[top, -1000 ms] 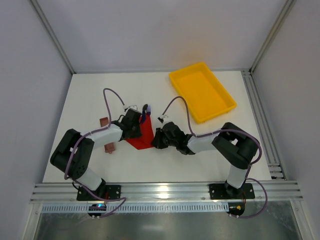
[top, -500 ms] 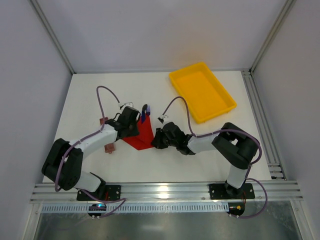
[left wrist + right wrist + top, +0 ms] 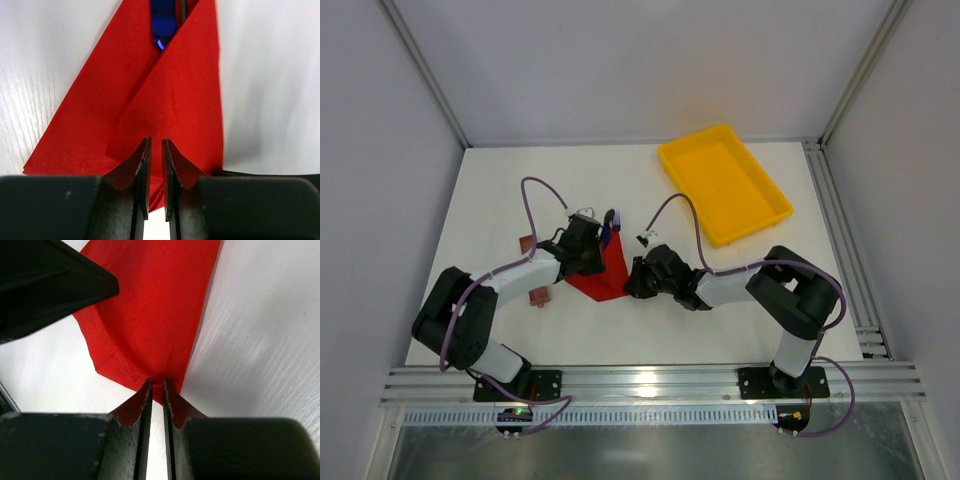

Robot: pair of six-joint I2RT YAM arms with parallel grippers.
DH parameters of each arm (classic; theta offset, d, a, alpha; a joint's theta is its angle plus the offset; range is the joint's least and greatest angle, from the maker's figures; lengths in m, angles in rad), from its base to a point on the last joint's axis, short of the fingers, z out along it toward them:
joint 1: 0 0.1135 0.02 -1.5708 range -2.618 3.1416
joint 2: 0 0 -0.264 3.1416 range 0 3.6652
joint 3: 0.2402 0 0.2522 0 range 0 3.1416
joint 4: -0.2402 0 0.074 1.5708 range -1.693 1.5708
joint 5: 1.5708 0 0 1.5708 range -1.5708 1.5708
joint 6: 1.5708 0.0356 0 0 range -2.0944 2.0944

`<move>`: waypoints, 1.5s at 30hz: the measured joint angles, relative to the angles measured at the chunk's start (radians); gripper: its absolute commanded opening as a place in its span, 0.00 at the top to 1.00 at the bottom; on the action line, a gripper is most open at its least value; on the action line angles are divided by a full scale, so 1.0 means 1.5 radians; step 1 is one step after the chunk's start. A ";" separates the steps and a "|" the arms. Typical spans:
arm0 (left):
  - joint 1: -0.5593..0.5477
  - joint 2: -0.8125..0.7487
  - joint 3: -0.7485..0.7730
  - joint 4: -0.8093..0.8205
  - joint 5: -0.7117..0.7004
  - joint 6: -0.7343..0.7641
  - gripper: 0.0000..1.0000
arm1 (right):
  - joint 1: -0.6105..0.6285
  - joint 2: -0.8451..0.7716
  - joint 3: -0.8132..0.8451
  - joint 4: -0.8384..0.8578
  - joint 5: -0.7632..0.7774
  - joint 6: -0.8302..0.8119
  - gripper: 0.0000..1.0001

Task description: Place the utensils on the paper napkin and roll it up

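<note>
The left arm [image 3: 520, 268] and the right arm [image 3: 725, 288] share one build: pale grey tubular links between bulky black joint housings, each on a black base plate [image 3: 535, 383], with a thin purple cable [image 3: 527, 200] running to the wrist. The left gripper [image 3: 155, 145] and the right gripper [image 3: 157, 385] have matte black, wedge-shaped fingers [image 3: 142, 165] with lightly scuffed edges.

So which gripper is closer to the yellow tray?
Right. The right gripper pinches the paper napkin's corner on the yellow tray's side; the left gripper sits across the napkin, farther away.
</note>
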 measured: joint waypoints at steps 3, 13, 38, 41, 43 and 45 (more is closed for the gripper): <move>0.000 0.016 -0.017 0.006 -0.002 -0.006 0.84 | 0.000 -0.003 -0.001 -0.005 0.000 0.000 0.84; 0.000 0.027 -0.036 0.025 -0.008 -0.009 0.85 | 0.000 -0.040 -0.006 -0.046 -0.016 0.006 0.78; -0.001 0.015 -0.067 0.080 -0.007 -0.027 0.81 | 0.000 0.043 0.062 -0.032 -0.068 0.005 0.82; -0.004 0.008 -0.071 0.076 -0.007 -0.030 0.79 | 0.000 0.042 0.045 -0.004 -0.072 0.012 0.82; -0.005 -0.003 -0.073 0.064 -0.007 -0.030 0.77 | 0.001 0.040 0.034 0.012 -0.075 0.015 0.81; -0.007 -0.021 -0.075 0.047 -0.006 -0.031 0.76 | 0.001 0.037 0.024 0.023 -0.076 0.017 0.82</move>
